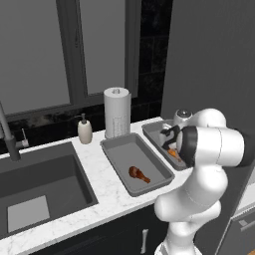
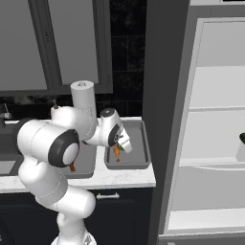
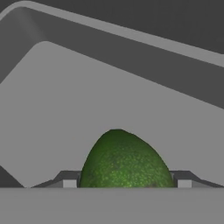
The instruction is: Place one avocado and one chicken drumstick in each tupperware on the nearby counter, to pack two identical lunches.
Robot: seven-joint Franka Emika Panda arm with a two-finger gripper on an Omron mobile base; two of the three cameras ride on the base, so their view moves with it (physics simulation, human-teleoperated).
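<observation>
Gripper (image 3: 124,183) is pinching a green avocado (image 3: 124,159) between its fingers (image 3: 69,181), hovering over the floor of the right grey tray (image 2: 143,143) on the white marbled counter (image 1: 107,196). A drumstick (image 2: 116,152) is lying in that tray beneath the hand. The left tray (image 1: 119,149) is holding another drumstick (image 1: 139,174). Paper towel roll (image 1: 117,112) and soap bottle (image 1: 84,130) are standing behind, sink (image 1: 40,184) to the left.

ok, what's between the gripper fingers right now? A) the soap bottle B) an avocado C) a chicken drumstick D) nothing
B: the hand view shows the green avocado filling the gap between the gripper tips, above the grey tupperware floor.
</observation>
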